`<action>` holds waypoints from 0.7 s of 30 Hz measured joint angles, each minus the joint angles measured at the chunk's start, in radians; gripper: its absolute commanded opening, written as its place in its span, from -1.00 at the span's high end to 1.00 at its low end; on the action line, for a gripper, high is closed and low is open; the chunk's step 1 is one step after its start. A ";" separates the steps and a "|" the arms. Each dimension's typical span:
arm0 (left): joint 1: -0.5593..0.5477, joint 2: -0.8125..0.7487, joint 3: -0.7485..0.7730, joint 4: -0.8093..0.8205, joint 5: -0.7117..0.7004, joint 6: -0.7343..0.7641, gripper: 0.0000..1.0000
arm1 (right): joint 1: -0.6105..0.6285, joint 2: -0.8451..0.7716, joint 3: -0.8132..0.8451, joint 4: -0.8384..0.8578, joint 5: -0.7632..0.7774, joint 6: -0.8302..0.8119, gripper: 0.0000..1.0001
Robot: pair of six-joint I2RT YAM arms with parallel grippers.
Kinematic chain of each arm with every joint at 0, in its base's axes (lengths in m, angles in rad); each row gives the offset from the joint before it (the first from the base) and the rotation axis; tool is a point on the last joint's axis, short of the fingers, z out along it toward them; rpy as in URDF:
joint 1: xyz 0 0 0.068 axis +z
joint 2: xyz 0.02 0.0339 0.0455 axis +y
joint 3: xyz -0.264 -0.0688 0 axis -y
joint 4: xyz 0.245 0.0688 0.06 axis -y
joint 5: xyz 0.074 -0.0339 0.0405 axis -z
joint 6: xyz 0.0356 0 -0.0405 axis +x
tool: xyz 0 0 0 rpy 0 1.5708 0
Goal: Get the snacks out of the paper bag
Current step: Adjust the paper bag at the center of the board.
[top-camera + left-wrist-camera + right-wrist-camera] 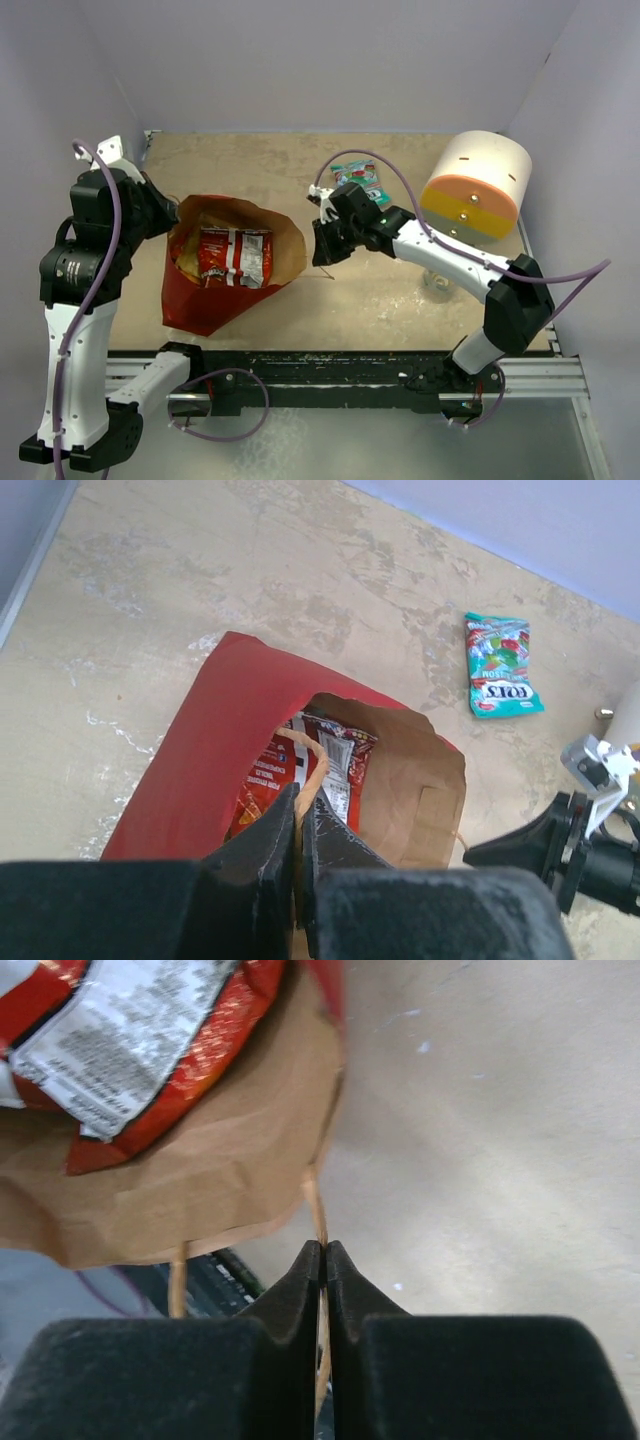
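The red paper bag (215,305) lies on the table's left half with its brown mouth held open. A red-and-silver snack packet (235,257) lies inside it, with an orange-yellow packet (188,255) partly hidden beside it. A teal-green packet (362,183) lies on the table behind the right arm. My left gripper (300,802) is shut on the bag's near string handle (318,760) at its left rim. My right gripper (323,1250) is shut on the other string handle (314,1200) at the bag's right rim (200,1180). The red packet also shows in the right wrist view (130,1030).
A white cylinder with an orange-yellow band (477,187) stands at the back right. A small clear object (437,282) lies beside the right forearm. The arms' black base rail (330,370) runs along the near edge. Walls close in the left, back and right.
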 measured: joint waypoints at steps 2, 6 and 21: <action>0.000 0.002 0.000 0.000 -0.019 -0.007 0.85 | 0.022 0.000 0.005 -0.005 -0.021 0.004 1.00; 0.000 0.014 0.003 0.005 -0.041 -0.030 0.95 | 0.111 0.020 0.061 -0.001 -0.024 0.001 1.00; 0.000 0.154 0.099 0.017 -0.010 0.039 1.00 | 0.270 0.084 0.183 0.201 -0.069 0.090 0.87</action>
